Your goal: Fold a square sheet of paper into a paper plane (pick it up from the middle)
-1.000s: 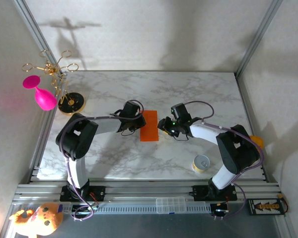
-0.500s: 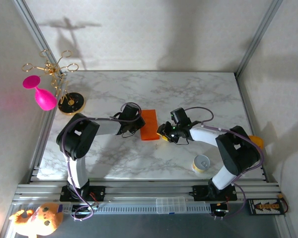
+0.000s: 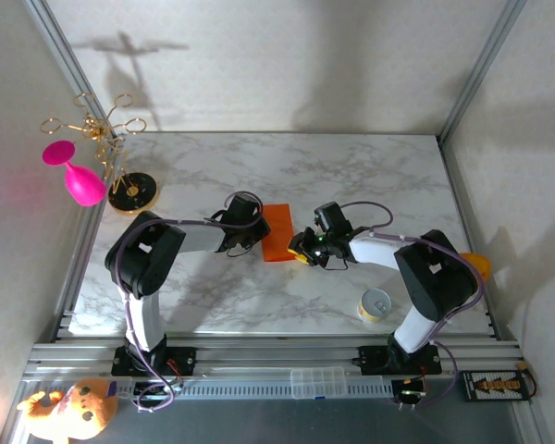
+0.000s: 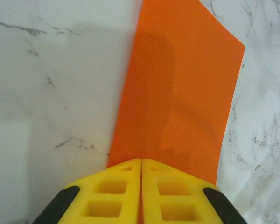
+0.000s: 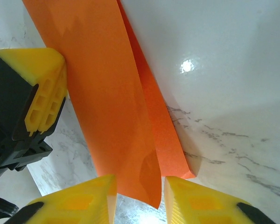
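The square sheet of paper lies on the marble table, folded into a narrow orange rectangle. My left gripper is shut, and its yellow fingertips rest on the sheet's left edge. My right gripper sits at the sheet's near right corner. Its jaws stand open around the raised corner of the top layer, with a gap on both sides. The lower layer stays flat on the table. The left gripper's finger shows across the sheet in the right wrist view. A paper plane is out of view.
A small yellow can stands near the front right, close to the right arm's elbow. A pink goblet and a gold rack are at the far left. An orange-yellow cup sits at the right edge.
My right gripper has slid left and nearer, up to the sheet's near right corner, and its jaws have narrowed. The left gripper stays shut on the sheet's left edge.
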Controlling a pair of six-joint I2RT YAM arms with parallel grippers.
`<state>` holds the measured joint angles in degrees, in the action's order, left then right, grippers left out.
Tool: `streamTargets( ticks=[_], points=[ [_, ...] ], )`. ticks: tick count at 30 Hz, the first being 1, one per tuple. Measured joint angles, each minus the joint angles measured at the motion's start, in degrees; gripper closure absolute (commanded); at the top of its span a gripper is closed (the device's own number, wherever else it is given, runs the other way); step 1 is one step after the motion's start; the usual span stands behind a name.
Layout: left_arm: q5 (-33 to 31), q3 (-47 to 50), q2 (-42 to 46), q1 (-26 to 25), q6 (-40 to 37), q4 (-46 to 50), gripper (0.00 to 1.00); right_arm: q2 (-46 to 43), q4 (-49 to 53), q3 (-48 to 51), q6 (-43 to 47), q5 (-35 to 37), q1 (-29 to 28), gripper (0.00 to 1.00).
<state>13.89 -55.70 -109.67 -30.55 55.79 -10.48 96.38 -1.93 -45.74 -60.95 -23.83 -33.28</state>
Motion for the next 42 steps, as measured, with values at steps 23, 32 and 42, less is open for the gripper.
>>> streamTargets(
  ticks=[23, 32, 42],
  points=[
    [2.4, -1.1, 1.2, 0.0, -4.0, 1.6, 0.8, 1.3, -0.8, -0.1, 1.2, 0.2, 1.6, 1.0],
    [3.0, -7.2, 0.1, 1.6, -7.7, 3.8, 0.85, 0.0, 2.1, 0.0, 4.1, 0.2, 1.7, 1.0],
    [3.3, -8.6, -4.4, 1.9, -9.3, 6.3, 0.89, -0.9, 1.1, 0.0, 6.0, -1.2, 1.7, 1.0]
  ],
)
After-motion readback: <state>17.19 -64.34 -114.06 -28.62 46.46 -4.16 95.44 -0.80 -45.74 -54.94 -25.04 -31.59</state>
